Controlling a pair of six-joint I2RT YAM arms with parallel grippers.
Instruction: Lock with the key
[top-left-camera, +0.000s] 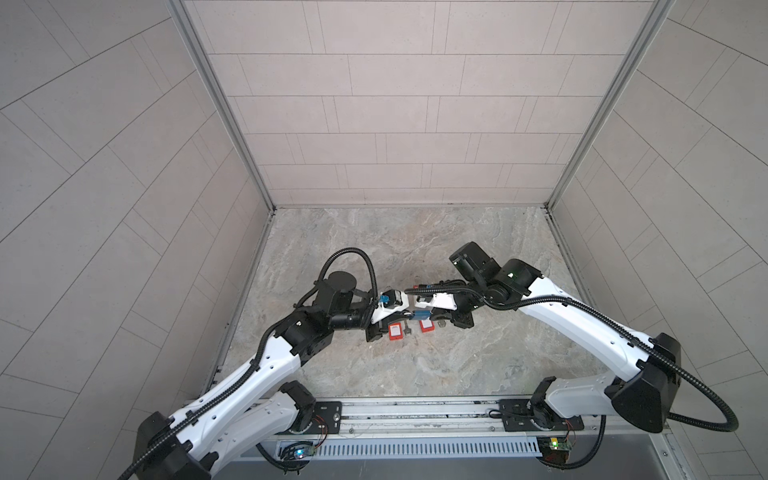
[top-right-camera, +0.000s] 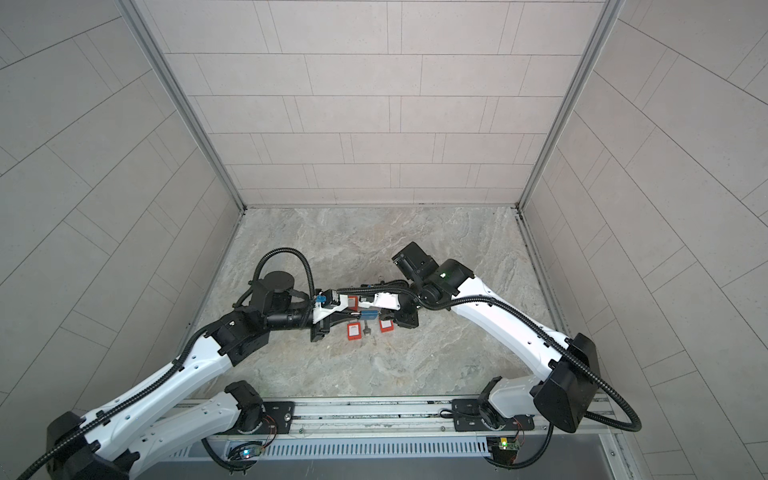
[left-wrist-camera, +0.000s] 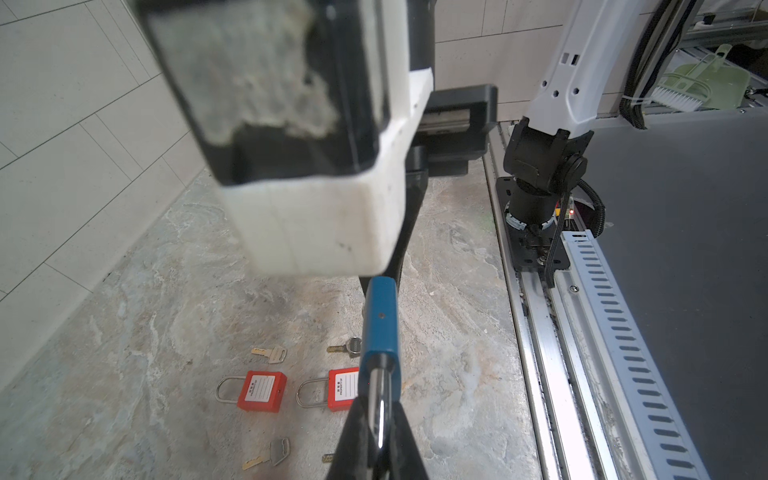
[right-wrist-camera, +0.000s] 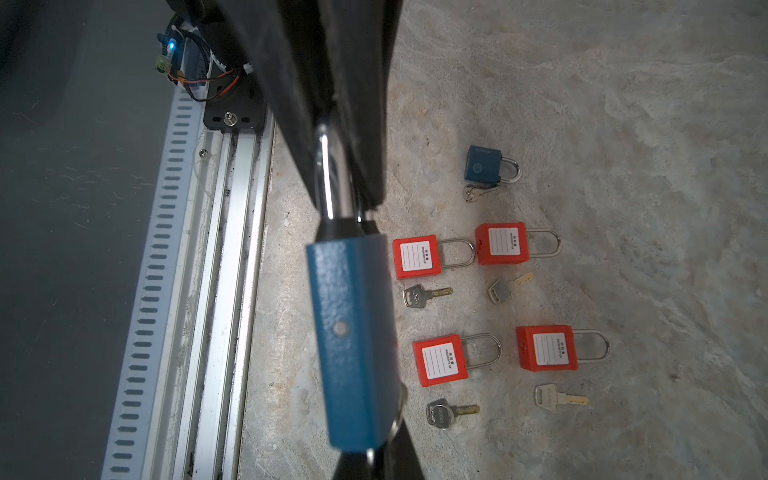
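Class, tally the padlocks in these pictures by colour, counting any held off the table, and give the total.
Red padlocks: 4
Blue padlocks: 2
Total: 6

- aluminium rail (right-wrist-camera: 232, 249): the reference for everything below.
- marble top (right-wrist-camera: 623, 208): butts against the rail on one side.
- slotted cable duct (right-wrist-camera: 153, 291): runs alongside the rail on the opposite side from the marble.
- red padlocks (right-wrist-camera: 441, 360): four in a two-by-two block near the rail, white labels up, shackles pointing away from the rail.
- loose keys (right-wrist-camera: 451, 411): one just beside each red padlock, blades pointing away from the rail.
- small blue padlock (right-wrist-camera: 484, 164): about as far from the rail as the outer red pair, with a keyring (right-wrist-camera: 478, 192) just beside it.
- green dustpan and brush (left-wrist-camera: 702, 83): well beyond the rail on the duct side.
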